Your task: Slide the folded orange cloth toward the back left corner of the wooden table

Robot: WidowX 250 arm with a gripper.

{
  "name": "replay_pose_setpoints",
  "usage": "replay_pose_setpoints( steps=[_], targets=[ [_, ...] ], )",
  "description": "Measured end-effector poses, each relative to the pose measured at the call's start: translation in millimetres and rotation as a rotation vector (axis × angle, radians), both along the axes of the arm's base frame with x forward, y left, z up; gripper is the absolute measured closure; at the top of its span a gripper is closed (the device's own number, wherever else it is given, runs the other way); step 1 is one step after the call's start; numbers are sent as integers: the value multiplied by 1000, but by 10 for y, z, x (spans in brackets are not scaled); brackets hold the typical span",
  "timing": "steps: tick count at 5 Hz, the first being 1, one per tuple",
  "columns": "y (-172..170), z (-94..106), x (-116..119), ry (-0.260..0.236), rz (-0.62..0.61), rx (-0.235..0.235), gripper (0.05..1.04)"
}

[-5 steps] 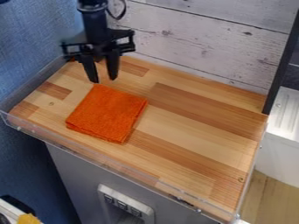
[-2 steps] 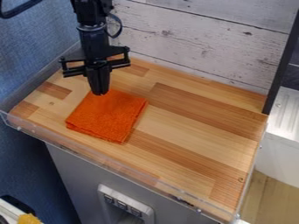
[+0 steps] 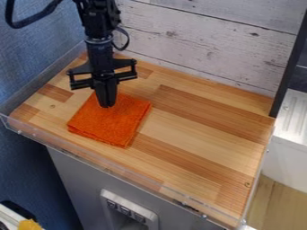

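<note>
The black gripper [image 3: 107, 106] hangs at the upper left of the counter, its two fingers together and pointing down. Its tips lie over the upper part of an orange folded cloth [image 3: 110, 123], touching or just above it; which of these cannot be told. The cloth lies flat in a rough square, and the fingers hide a bit of its far portion. No cloth is seen bunched between the fingers.
The wooden counter [image 3: 198, 134] has a clear plastic lip [image 3: 108, 167] along its front. A white plank wall [image 3: 203, 42] stands behind, a blue wall [image 3: 30, 54] at left, and a black upright post [image 3: 290, 67] at the right rear corner.
The gripper's fingers, apart a second ago behind the cloth, have come together. The gripper has moved forward and down over the cloth, which has not visibly shifted.
</note>
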State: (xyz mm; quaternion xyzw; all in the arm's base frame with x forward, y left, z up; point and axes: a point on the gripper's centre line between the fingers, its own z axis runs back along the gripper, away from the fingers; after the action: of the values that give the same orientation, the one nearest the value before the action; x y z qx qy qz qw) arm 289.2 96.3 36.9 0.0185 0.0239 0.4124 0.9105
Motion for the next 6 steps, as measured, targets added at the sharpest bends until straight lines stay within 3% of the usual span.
replay_pose_setpoints(
  steps=[1, 4, 6],
  targets=[
    [-34, -57, -2, 9, -11, -28, 1022],
    [-119, -230, 40, -55, -37, -99, 1025],
    [82, -267, 72, -89, -245, -101, 1025]
  ],
)
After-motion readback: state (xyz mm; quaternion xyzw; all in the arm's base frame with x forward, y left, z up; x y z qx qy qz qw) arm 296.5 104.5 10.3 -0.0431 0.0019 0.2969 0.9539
